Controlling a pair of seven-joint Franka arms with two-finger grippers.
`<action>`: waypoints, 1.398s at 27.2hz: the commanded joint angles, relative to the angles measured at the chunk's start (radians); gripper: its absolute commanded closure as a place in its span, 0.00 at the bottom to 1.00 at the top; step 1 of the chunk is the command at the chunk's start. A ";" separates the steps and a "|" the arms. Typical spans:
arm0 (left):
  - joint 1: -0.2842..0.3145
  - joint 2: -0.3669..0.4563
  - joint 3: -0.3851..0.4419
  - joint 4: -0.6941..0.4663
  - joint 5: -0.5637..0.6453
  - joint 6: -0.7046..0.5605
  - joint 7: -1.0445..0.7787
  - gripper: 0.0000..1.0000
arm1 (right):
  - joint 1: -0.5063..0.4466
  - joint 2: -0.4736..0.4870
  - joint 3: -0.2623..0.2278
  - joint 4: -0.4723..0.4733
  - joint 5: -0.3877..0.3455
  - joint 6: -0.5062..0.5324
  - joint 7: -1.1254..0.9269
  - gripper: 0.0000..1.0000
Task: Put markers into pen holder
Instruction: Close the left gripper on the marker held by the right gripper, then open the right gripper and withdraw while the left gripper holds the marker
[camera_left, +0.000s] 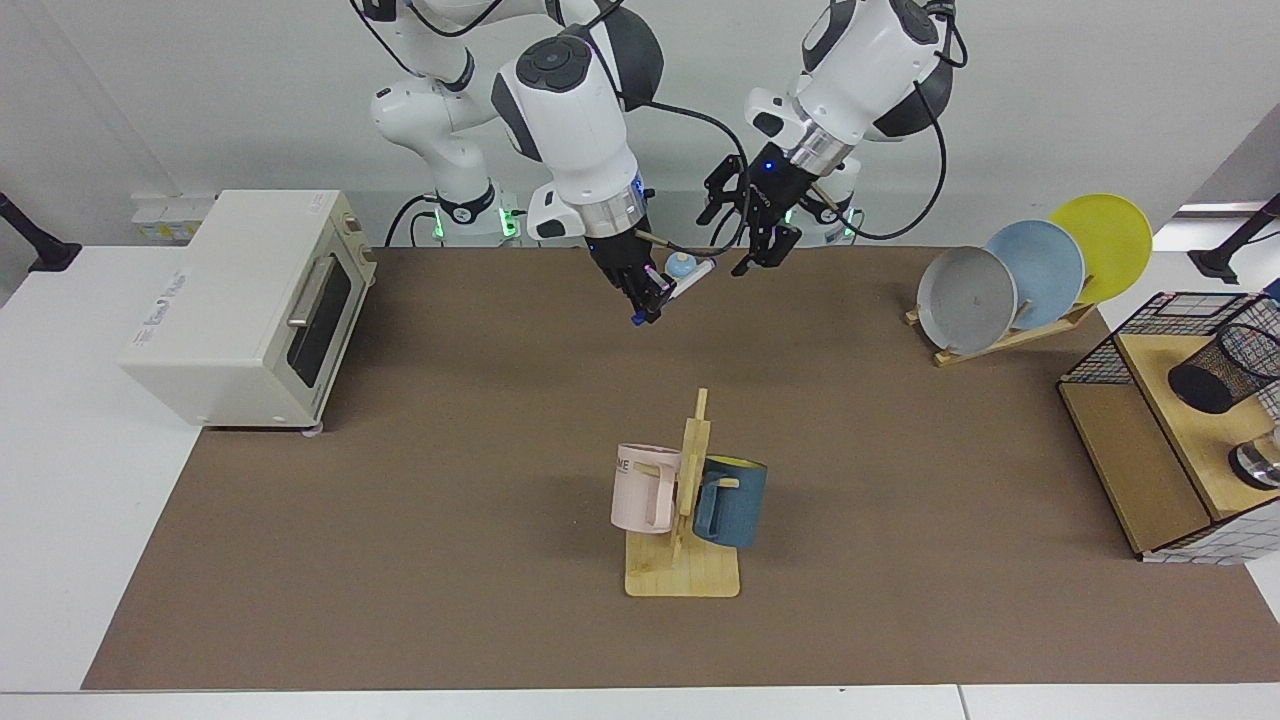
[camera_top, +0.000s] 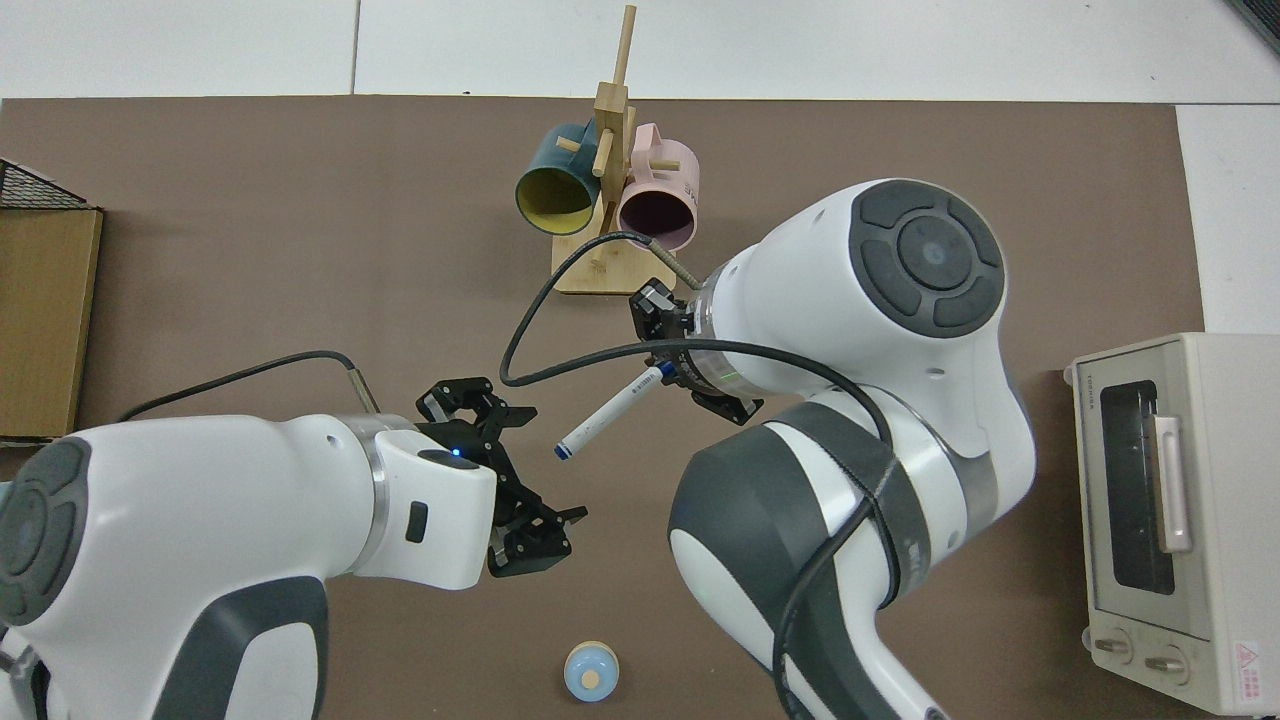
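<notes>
My right gripper (camera_left: 645, 295) (camera_top: 668, 372) is shut on one end of the white marker (camera_left: 690, 281) (camera_top: 605, 418) and holds it slanted above the back middle of the mat. The marker's free dark blue end points at my left gripper (camera_left: 730, 240) (camera_top: 540, 470). That gripper is open, a short gap away from the free end and not touching it. The pen holder (camera_left: 1225, 370), a black mesh cup, leans tilted on the wooden shelf (camera_left: 1140, 450) at the far right of the facing view. It is out of the top view.
A mug rack (camera_left: 685, 520) (camera_top: 610, 200) with a pink and a blue mug stands mid-mat. The toaster oven (camera_left: 250, 300) sits at the facing view's left, and a plate rack (camera_left: 1000, 290) at back right. Behind the marker, nearer the arms' bases, sits a small blue knobbed lid (camera_left: 681, 266) (camera_top: 590, 672).
</notes>
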 joint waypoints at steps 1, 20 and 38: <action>-0.026 -0.003 0.006 -0.028 -0.050 0.059 0.003 0.00 | 0.005 -0.003 -0.002 -0.008 0.019 -0.001 0.024 1.00; -0.020 0.054 -0.046 -0.024 -0.052 0.131 -0.099 0.83 | 0.003 -0.009 0.001 -0.011 0.046 -0.033 0.024 1.00; -0.009 0.057 -0.042 -0.022 -0.050 0.120 -0.108 1.00 | -0.017 -0.023 -0.009 -0.018 0.045 -0.045 -0.034 0.00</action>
